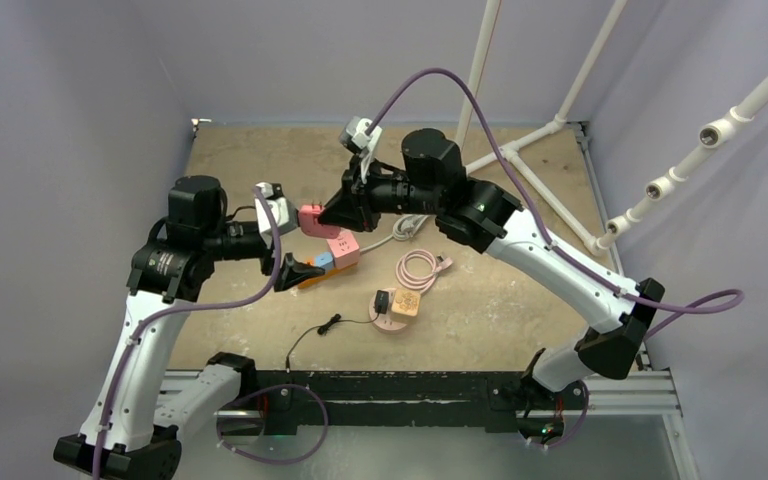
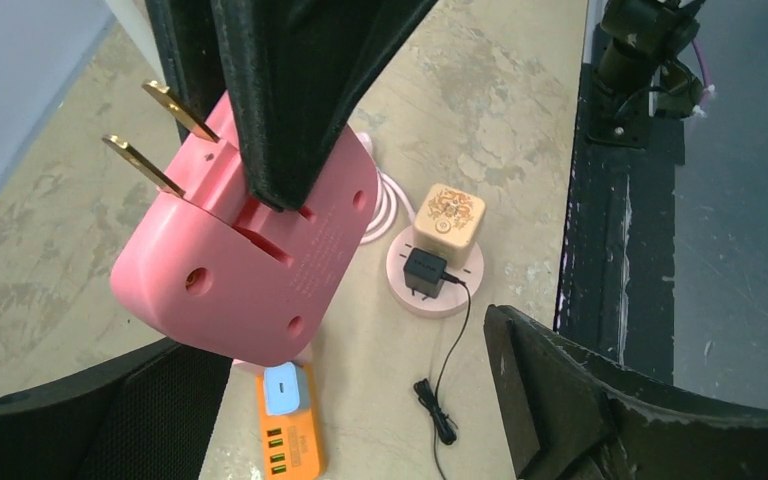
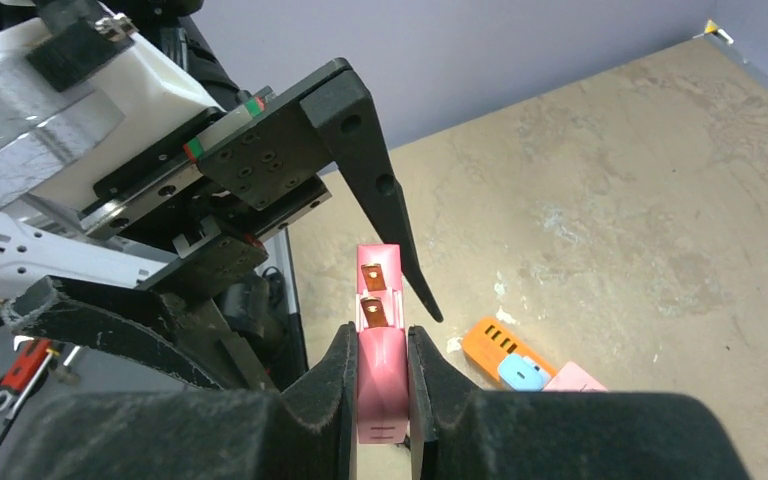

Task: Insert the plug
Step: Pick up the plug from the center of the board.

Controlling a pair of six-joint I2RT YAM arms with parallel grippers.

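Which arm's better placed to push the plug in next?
Right. The right fingers are shut on the pink plug with its prongs exposed. The left fingers are open and grip nothing. The orange power strip lies below the plug.

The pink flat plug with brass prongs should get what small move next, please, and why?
Probably close the open left gripper on the pink flat plug, clear of its brass prongs. The right gripper clamps it aloft, prongs pointing away from the orange power strip, so a regrasp seems needed.
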